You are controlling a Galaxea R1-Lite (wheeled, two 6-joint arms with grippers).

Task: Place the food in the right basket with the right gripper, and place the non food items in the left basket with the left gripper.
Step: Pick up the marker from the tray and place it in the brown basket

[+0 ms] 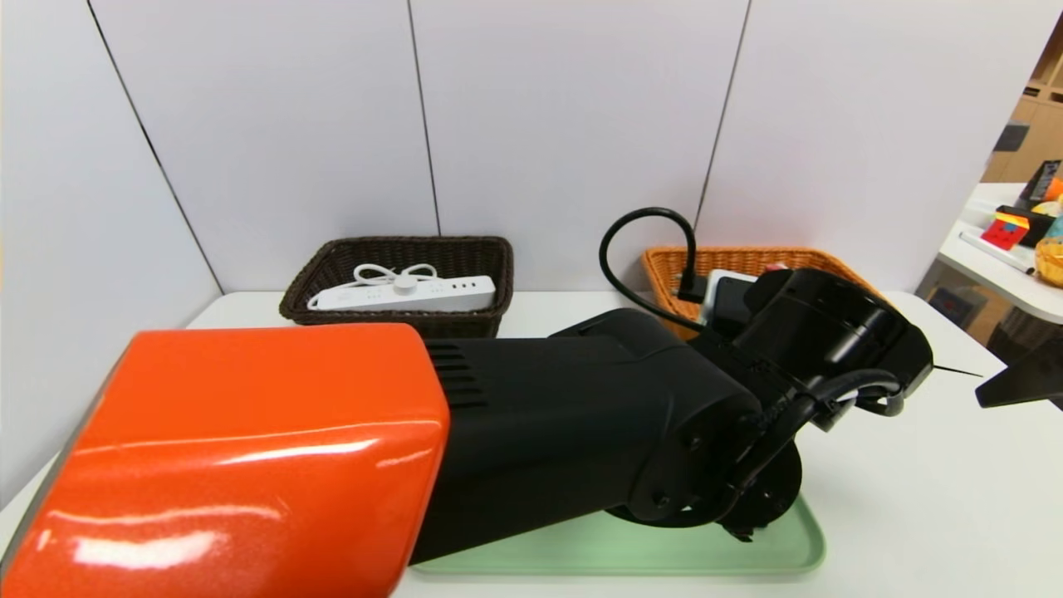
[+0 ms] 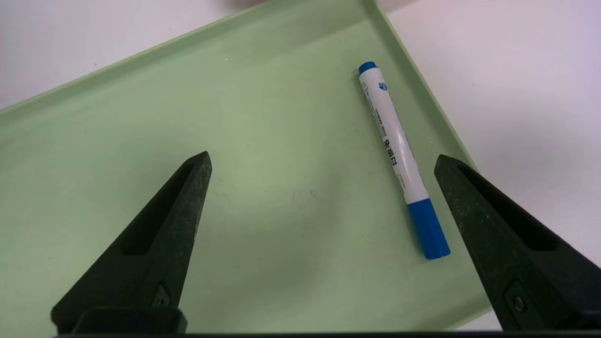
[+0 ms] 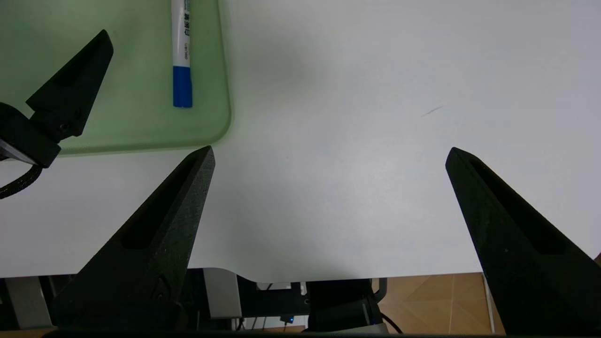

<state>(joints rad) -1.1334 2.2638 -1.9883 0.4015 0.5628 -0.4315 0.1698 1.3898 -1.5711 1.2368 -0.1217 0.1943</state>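
A white marker with a blue cap (image 2: 403,157) lies on the pale green tray (image 2: 141,117), close to the tray's edge. My left gripper (image 2: 323,157) hangs open above the tray, and the marker rests just inside one of its fingers (image 2: 497,234). The dark brown left basket (image 1: 332,257) holds a white power strip (image 1: 407,295) with its coiled cord and a small round white piece on top. The orange-tan right basket (image 1: 747,259) is half hidden by my left arm, and the food is hidden. My right gripper (image 3: 331,150) is open and empty over bare table beside the tray.
My left arm (image 1: 540,415) spans the head view and covers most of the tray (image 1: 797,556). The white table's front edge (image 3: 422,274) lies right under the right gripper. Grey wall panels stand behind the baskets. Another table with clutter (image 1: 1013,232) stands off to the right.
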